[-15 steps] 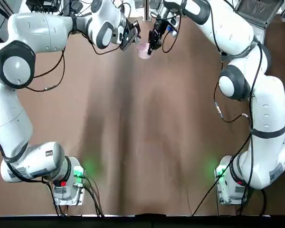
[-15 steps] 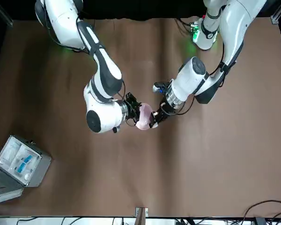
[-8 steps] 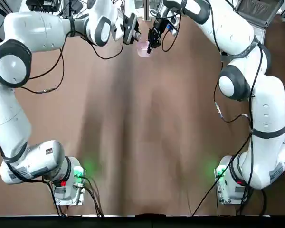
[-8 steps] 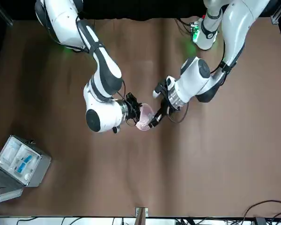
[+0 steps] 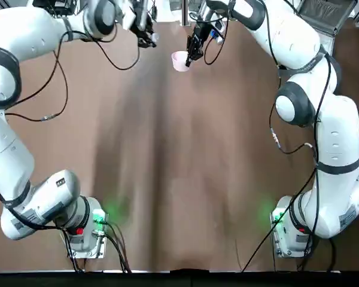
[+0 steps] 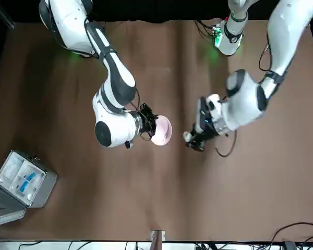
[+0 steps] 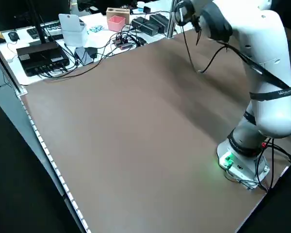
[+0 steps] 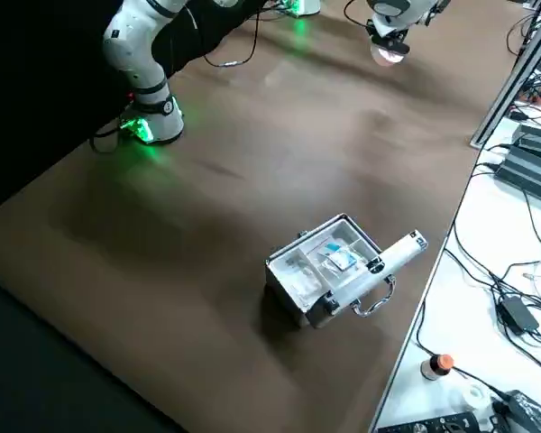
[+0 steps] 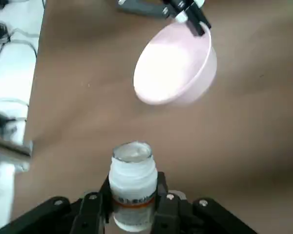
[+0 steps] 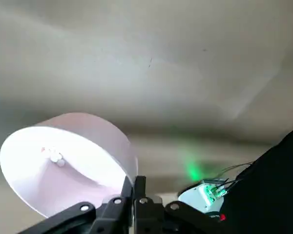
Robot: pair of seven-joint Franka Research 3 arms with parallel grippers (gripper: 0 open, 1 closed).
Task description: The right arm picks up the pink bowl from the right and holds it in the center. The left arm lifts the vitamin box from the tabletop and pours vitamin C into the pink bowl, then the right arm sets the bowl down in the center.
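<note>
Fingers on the right gripper [image 10: 135,187] are pinched tight on the rim of the pink bowl [image 10: 63,161], so it's holding the bowl up off the brown worktop [image 6: 146,198] at the far middle of the table. The bowl is a small round pale pink thing with a lighter, almost white inside, tipped on its side so the front view looks right into its mouth [image 6: 161,130]. In the right wrist view there are a couple of tiny whitish bits sitting on the inner wall. From overhead the bowl [image 5: 179,60] hangs just below the gripper, small next to the arm joints. The left gripper [image 9: 130,202] has its fingers [image 9: 90,214] closed around the vitamin box [image 9: 132,183], which is really a little white bottle with an orange band low on the body and an open whitish top, held upright in the left wrist view. The bottle and the bowl are apart, with bare worktop between them; in the front view the left gripper [image 6: 194,141] sits off to the side of the bowl, and it's well above the worktop, so the bottle doesn't touch it. Off near the right edge there's a grey hinged case [image 8: 329,271] lying open with blue and white stuff inside.
</note>
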